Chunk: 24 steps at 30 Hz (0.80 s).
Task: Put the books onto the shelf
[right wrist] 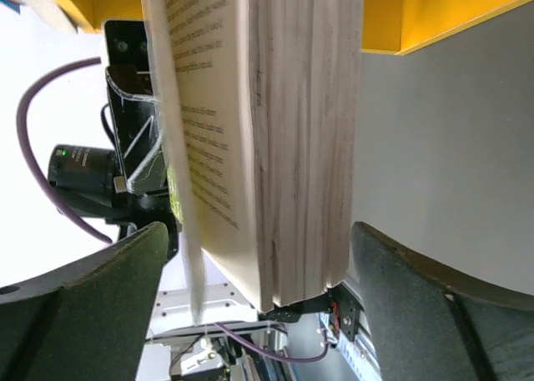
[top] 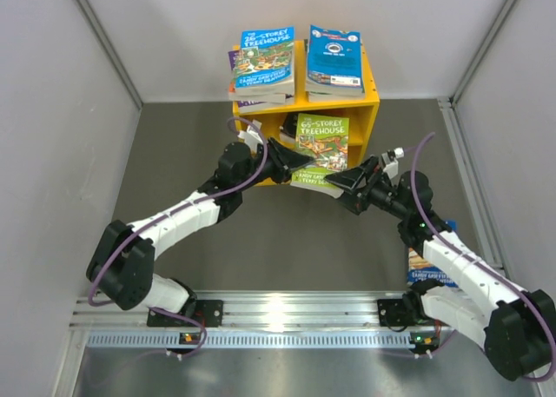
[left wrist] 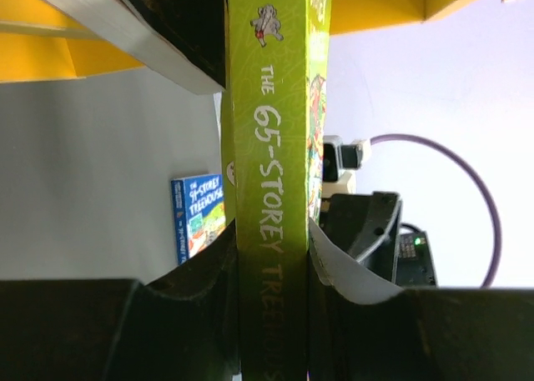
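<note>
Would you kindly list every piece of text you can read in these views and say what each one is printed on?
"THE 65-STOREY TREEHOUSE": cover and spine of the green book.
"THE 26-STOREY TREEHOUSE": upper-left book on top of the yellow shelf.
"91-STOREY TREEHOUSE": blue book lying on the table.
Too small to read: the green book's page print; the blue back cover beside the upper-left book.

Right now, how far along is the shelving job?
Done: two book stacks lie on the yellow shelf top. In hand: the left pincer grips the green book by its spine; the right pincer is open around its pages. Left: a blue book on the table.
</note>
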Available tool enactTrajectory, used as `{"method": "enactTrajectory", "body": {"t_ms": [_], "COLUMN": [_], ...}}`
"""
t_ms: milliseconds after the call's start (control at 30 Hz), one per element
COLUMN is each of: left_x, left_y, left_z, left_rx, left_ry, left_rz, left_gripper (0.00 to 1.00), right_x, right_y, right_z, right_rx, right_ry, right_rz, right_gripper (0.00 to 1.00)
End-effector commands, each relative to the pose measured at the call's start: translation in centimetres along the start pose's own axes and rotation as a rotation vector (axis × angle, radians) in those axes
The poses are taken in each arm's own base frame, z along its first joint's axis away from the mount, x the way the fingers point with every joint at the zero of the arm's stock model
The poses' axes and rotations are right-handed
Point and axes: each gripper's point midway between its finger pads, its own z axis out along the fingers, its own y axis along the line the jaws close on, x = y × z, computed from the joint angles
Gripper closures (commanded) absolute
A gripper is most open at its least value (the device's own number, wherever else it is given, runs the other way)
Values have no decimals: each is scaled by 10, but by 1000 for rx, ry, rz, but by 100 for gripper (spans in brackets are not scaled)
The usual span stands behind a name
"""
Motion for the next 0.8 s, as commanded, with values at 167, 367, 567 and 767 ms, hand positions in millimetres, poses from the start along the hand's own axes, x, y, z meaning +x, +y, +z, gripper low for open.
{"method": "enactTrajectory", "body": {"t_ms": [167, 367, 567, 767], "left_x": [-31, -30, -22, -21], "left_y": [-47, -42, -31, -37], "left_z": [-3, -2, 1, -6], "left_rx": [178, 140, 68, 64], "left_ry": [-124, -118, -50, -25], "left_rz": [-44, -27, -29, -20], "left_gripper": [100, 100, 81, 15], "right_x": [-3, -5, -21, -45], "right_y": [5, 14, 22, 38], "right_z": [8, 5, 6, 13], "right_rx": [-50, -61, -51, -57], "right_ry": [12, 7, -36, -92], "right_rz": [-5, -27, -61, -86], "right_gripper": [49, 96, 100, 100]}}
